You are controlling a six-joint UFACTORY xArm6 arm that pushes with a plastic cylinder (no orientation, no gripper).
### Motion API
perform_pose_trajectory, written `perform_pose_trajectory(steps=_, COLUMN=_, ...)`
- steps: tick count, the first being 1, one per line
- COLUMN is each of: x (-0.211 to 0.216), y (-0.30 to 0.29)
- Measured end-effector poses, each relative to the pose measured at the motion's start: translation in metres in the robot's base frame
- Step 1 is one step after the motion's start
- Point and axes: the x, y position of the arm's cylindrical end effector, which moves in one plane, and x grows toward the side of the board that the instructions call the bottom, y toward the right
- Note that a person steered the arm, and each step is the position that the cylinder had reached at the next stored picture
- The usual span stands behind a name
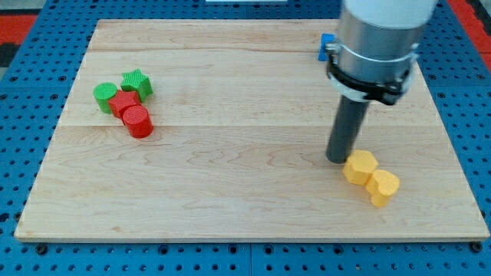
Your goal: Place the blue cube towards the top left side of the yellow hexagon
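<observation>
The bench (245,123) is pale wood, planked with fine grain, lying on blue pegboard (31,92). The tool is a plain dark rod without jaws; my tip (338,159) rests just left of the yellow hexagon (360,166), apparently touching it. A yellow heart-like block (383,187) abuts the hexagon's near right. The blue cube (327,45) sits far right, mostly hidden behind the arm. Far left cluster a green cylinder (105,97), green star (136,83), red block (123,102) and red cylinder (138,121).

My tip (338,158) touches the yellow hexagon (360,166); a yellow block (383,187) blocks beyond. Board middle (230,138) lies open. Red and green blocks (125,102) crowd the view's left.
</observation>
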Motion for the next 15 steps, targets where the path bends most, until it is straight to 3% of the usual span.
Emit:
perform_pose_trajectory(steps=1, x=-0.03, y=0.018)
perform_pose_trajectory(steps=3, x=-0.199, y=0.075)
perform_pose_trajectory(steps=4, x=-0.243, y=0.127)
perform_pose_trajectory(steps=5, x=-0.274, y=0.09)
perform_pose_trajectory(steps=6, x=-0.24, y=0.032)
perform_pose_trajectory(steps=7, x=-0.233, y=0.008)
perform_pose_trajectory(steps=8, x=-0.278, y=0.062)
perform_pose_trajectory(steps=9, x=-0.305, y=0.044)
perform_pose_trajectory(steps=14, x=-0.207, y=-0.011)
perform_pose_trajectory(steps=15, x=-0.205, y=-0.06)
